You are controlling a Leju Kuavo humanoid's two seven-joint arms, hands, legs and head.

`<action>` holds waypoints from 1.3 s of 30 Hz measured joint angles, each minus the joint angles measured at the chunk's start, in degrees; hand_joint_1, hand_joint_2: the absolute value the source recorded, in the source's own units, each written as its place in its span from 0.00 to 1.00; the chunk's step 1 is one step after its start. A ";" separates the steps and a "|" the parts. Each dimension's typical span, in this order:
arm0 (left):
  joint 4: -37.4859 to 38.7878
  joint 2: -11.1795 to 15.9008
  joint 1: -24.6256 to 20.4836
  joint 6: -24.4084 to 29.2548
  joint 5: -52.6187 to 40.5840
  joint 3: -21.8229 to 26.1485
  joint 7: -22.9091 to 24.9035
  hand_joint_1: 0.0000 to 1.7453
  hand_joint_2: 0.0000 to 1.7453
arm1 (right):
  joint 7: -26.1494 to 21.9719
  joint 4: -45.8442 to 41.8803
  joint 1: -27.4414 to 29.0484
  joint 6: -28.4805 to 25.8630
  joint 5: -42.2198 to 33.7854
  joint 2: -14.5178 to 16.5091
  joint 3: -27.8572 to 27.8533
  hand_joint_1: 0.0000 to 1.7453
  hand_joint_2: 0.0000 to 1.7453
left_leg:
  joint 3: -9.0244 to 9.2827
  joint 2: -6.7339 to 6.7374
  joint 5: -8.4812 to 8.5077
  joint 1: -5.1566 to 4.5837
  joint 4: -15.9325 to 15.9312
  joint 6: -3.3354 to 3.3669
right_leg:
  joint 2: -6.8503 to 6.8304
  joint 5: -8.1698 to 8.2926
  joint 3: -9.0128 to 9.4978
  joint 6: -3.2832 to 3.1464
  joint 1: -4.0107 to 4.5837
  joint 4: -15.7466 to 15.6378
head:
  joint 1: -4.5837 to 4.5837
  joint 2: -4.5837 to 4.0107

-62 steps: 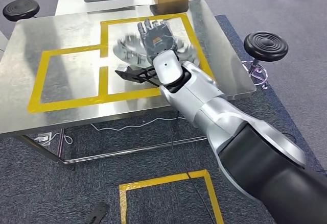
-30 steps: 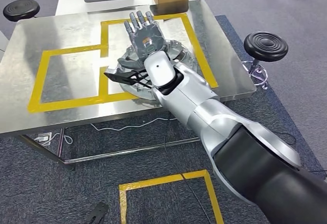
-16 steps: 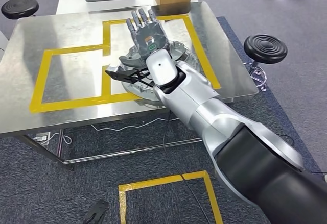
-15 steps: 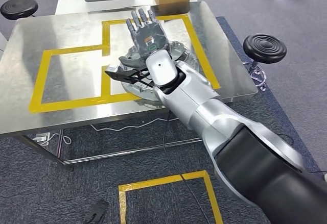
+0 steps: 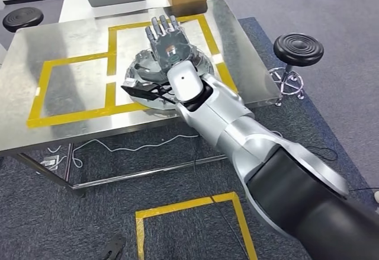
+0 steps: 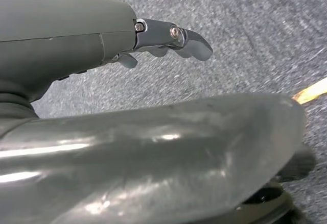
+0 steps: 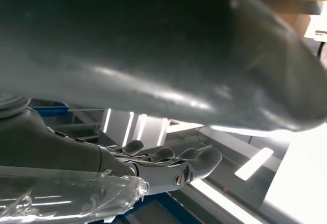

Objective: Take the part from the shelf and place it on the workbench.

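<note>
The right arm reaches from the lower right of the head view up to the middle of the frame. The right hand [image 5: 167, 41] is flat, palm down, with its fingers [image 5: 157, 28] straight and spread apart. It sits just over the part [image 5: 138, 73] and holds nothing. I cannot tell if the palm touches the part.

The part is a round silver wheel cover. It lies on the bench [image 5: 67, 41] in the upper middle of the frame, inside the right yellow tape box [image 5: 112, 41]. A black bracket [image 5: 141, 90] sticks out from the wrist toward the left.

The left hand [image 6: 169, 38] hangs over the grey carpet [image 6: 250, 25]. Its fingers are a bit curled and hold nothing.

A black stool [image 5: 298, 50] stands at the right of the frame, near the bench.
</note>
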 joint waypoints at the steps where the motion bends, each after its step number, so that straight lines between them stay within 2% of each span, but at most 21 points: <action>1: 0.00 0.01 -0.03 0.04 0.02 0.00 -0.02 0.00 0.00 | -0.04 0.00 0.09 0.13 0.01 -0.01 -0.01 0.00 0.00 | -1.03 0.28 -2.26 0.00 4.04 -0.07 | -0.25 0.49 -0.61 -0.09 0.09 0.00 | -0.02 0.00; 2: 0.00 0.01 -0.04 0.08 0.02 0.00 -0.03 0.00 0.00 | -0.11 0.00 0.21 0.25 0.01 -0.01 -0.01 0.00 0.00 | -1.41 0.36 -3.30 -0.01 6.85 -0.08 | -0.50 0.99 -1.24 -0.13 0.16 0.01 | -0.02 0.00; 4: 0.00 -0.01 -0.04 0.16 0.04 0.02 -0.04 0.00 0.00 | -0.28 -0.03 0.40 0.46 -0.01 -0.01 -0.01 0.00 0.00 | 0.60 0.38 -2.19 -0.03 6.97 0.10 | -0.89 2.01 -2.52 -0.04 0.26 0.05 | -0.02 0.00; 7: 0.00 0.01 -0.11 0.46 0.40 0.21 -0.12 0.00 0.00 | -0.75 -0.89 0.40 0.76 -0.20 -0.01 -0.01 0.00 0.00 | 9.27 0.87 -0.46 -0.34 -3.34 0.77 | -1.17 3.44 -4.05 0.57 0.45 0.16 | -0.01 0.00; 9: 0.00 0.02 -0.17 0.62 0.64 0.48 -0.29 0.00 0.00 | -0.93 -1.73 0.41 1.09 -0.53 -0.02 -0.01 0.00 0.00 | 12.24 1.13 -1.13 -0.69 -7.91 1.27 | -1.38 4.50 -4.52 1.19 0.56 -0.06 | 0.02 0.00; 11: 0.00 0.08 0.03 0.68 0.69 0.86 -0.43 0.00 0.00 | -0.87 -2.15 0.72 1.48 -0.87 -0.08 0.00 0.00 0.00 | 11.76 1.02 -0.48 -0.74 -8.76 1.98 | -1.55 5.36 -4.78 1.89 0.45 -0.58 | 0.04 0.00; 12: 0.00 0.13 0.20 0.72 0.71 1.07 -0.46 0.00 0.00 | -0.84 -2.23 0.92 1.65 -0.97 -0.12 0.01 0.00 0.00 | 11.36 0.99 0.10 -0.69 -8.86 2.41 | -1.48 4.70 -5.11 2.23 0.39 -0.30 | 0.09 0.00; 14: 0.00 0.21 0.40 0.78 0.72 1.28 -0.46 0.00 0.00 | -0.80 -2.35 1.12 1.82 -1.09 -0.19 0.02 0.00 0.00 | 10.35 1.00 1.30 -0.54 -9.01 3.12 | -1.15 0.48 -6.57 2.75 0.29 3.56 | 0.30 0.00; 16: 0.00 0.24 0.42 0.80 0.69 1.33 -0.48 0.00 0.00 | -0.79 -2.49 1.19 1.88 -1.29 -0.19 0.02 0.00 0.00 | 8.94 0.95 2.49 -0.59 -8.98 3.47 | -0.99 -4.76 -8.55 3.02 0.30 11.36 | 0.50 0.00; 18: 0.00 0.28 0.49 0.86 0.67 1.37 -0.48 0.00 0.00 | -0.80 -2.57 1.38 1.89 -1.70 -0.19 0.02 0.00 0.00 | 7.38 0.90 3.75 -0.63 -8.94 3.47 | -0.95 -6.05 -8.68 3.06 0.32 16.19 | 0.54 0.00; 19: 0.00 0.32 0.53 0.89 0.67 1.39 -0.49 0.00 0.00 | -0.80 -2.62 1.49 1.90 -1.98 -0.19 0.03 0.00 0.00 | 6.63 0.86 4.36 -0.63 -8.92 3.38 | -0.95 -5.02 -7.31 3.00 0.31 15.67 | 0.56 0.00; 21: 0.00 0.35 0.54 0.93 0.66 1.42 -0.50 0.00 0.00 | -0.81 -2.91 1.54 1.88 -2.74 -0.16 0.05 0.00 0.00 | 5.28 0.75 5.54 -0.62 -8.86 3.02 | -0.79 -3.07 -1.89 2.73 0.32 9.29 | 0.56 0.00; 23: 0.00 0.36 0.50 0.97 0.61 1.43 -0.54 0.00 0.00 | -0.74 -3.43 1.47 1.81 -3.56 -0.10 0.08 0.00 0.00 | 4.46 0.66 6.48 -0.68 -8.82 2.43 | -0.40 -3.58 3.13 2.30 0.43 2.11 | 0.53 0.00; 26: 0.00 0.42 0.50 1.08 0.45 1.44 -0.63 0.00 0.00 | -0.59 -3.73 1.46 1.43 -4.80 -0.05 0.13 0.00 0.00 | 4.21 0.64 7.48 -0.60 -9.25 1.39 | -0.28 -3.89 4.19 1.28 0.64 -0.36 | 0.68 0.00; 28: 0.00 0.42 0.63 1.15 0.34 1.44 -0.67 0.00 0.00 | -0.70 -3.73 1.51 0.55 -5.72 -0.04 0.14 0.00 0.00 | 3.49 0.66 6.02 -0.47 -8.23 0.77 | -0.47 -2.93 3.58 0.43 0.45 -0.53 | 0.57 0.00; 29: 0.00 0.42 0.68 1.17 0.29 1.44 -0.67 0.00 0.00 | -0.77 -3.73 1.53 0.02 -6.10 -0.04 0.15 0.00 0.00 | 2.54 0.68 3.94 -0.42 -6.03 0.50 | -0.57 -2.35 3.17 0.10 0.30 -0.64 | 0.44 0.00; 31: 0.00 0.42 0.72 1.20 0.22 1.44 -0.68 0.00 0.00 | -0.90 -3.73 1.67 -0.65 -6.47 -0.03 0.15 0.00 0.00 | -0.12 0.69 -1.06 -0.36 1.30 0.04 | -0.67 -1.46 2.10 -0.14 0.27 -0.64 | 0.28 0.00; 33: 0.00 0.43 0.78 1.25 0.23 1.44 -0.68 0.00 0.00 | -1.30 -3.69 2.09 -1.38 -7.12 -0.04 0.14 0.00 0.00 | -1.46 0.71 -2.93 -0.33 6.61 -0.24 | -0.79 -0.75 1.13 -0.02 0.25 -0.62 | 0.29 0.00; 34: 0.00 0.45 0.83 1.31 0.33 1.45 -0.68 0.00 0.00 | -1.86 -3.67 2.43 -2.35 -7.93 -0.05 0.06 0.00 0.00 | -0.67 0.73 -2.36 -0.31 6.42 -0.29 | -0.83 -0.46 0.73 0.13 0.21 -0.60 | 0.28 0.00; 37: 0.00 0.52 1.05 1.75 1.09 1.65 -0.85 0.00 0.00 | -5.59 -3.79 4.36 -8.45 -13.18 -0.38 -1.71 0.00 0.00 | 6.70 1.09 1.10 -0.24 -3.45 -0.21 | -0.87 0.14 -0.02 0.89 0.14 -0.49 | 0.21 0.00; 39: 0.00 0.49 1.38 2.21 1.84 2.11 -1.28 0.00 0.00 | -9.24 -4.22 6.91 -13.27 -17.94 -1.40 -4.53 0.00 0.00 | 9.59 1.01 1.70 -0.24 -7.81 0.43 | -0.96 0.36 -0.23 1.49 0.44 -0.41 | 0.15 0.00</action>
